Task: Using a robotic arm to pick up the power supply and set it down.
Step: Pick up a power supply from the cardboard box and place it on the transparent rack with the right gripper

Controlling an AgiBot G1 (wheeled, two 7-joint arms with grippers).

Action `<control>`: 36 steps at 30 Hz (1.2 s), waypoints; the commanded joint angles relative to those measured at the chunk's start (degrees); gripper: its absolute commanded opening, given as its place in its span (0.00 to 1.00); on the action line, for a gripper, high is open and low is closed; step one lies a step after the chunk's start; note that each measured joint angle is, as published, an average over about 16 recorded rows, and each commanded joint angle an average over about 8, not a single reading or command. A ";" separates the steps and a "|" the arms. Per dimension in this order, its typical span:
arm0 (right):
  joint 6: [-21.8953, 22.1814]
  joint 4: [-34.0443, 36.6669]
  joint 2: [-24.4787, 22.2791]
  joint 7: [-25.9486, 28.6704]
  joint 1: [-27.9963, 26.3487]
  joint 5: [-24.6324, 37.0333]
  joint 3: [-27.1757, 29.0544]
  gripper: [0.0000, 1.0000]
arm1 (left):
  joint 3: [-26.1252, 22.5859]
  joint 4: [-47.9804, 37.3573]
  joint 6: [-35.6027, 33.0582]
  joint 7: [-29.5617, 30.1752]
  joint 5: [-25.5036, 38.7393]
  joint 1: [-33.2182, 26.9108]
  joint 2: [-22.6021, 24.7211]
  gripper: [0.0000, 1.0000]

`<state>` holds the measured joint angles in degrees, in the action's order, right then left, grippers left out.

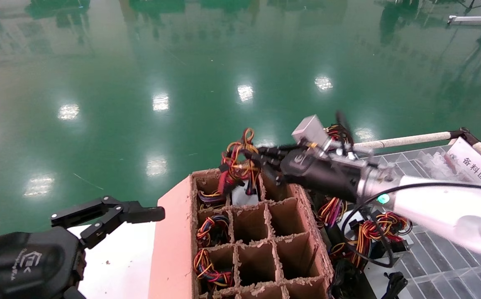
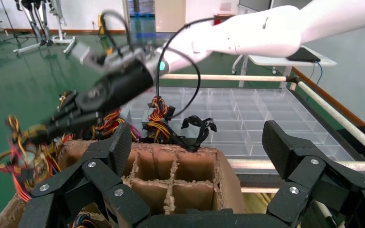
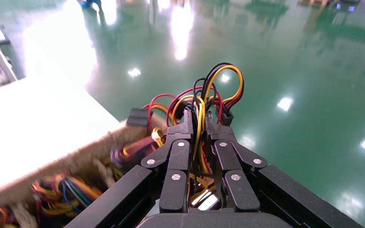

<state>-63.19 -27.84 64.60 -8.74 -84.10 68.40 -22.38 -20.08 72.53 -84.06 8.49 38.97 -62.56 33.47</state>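
Observation:
My right gripper (image 1: 261, 160) (image 3: 198, 123) is shut on the red, yellow and black wires (image 1: 240, 160) (image 3: 209, 95) of a power supply. It holds them over the back row of the brown divided cardboard box (image 1: 174, 232). The supply's pale grey body (image 1: 242, 195) shows partly, low in the back middle compartment under the wires. In the left wrist view the white robotic arm (image 2: 247, 35) reaches across to the wire bunch (image 2: 28, 147). My left gripper (image 1: 111, 214) (image 2: 197, 152) hangs open and empty at the box's near left corner.
More wired power supplies (image 1: 365, 232) lie on the clear divided tray (image 1: 439, 257) right of the box. Several other compartments hold wire bundles (image 1: 209, 228). A padded white rail (image 1: 406, 140) and a printed sign (image 1: 477, 166) border the tray. A white tabletop (image 1: 120, 261) lies left.

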 commanded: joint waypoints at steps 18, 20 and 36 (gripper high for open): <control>-1.43 -21.05 -13.86 16.32 1.92 -8.84 6.86 0.00 | -0.01 0.00 0.01 -0.01 -0.01 0.00 -0.01 1.00; -1.03 -23.11 -16.12 17.94 2.09 -9.22 7.62 0.00 | -0.02 0.00 0.01 -0.01 -0.01 0.00 -0.01 1.00; -3.17 -25.92 -35.33 21.77 2.42 -11.63 14.25 0.00 | -0.03 0.00 0.01 -0.01 -0.02 -0.01 -0.01 1.00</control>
<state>-66.63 -53.39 29.63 12.73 -81.25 56.72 -8.28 -20.10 72.53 -84.05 8.48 38.95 -62.57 33.46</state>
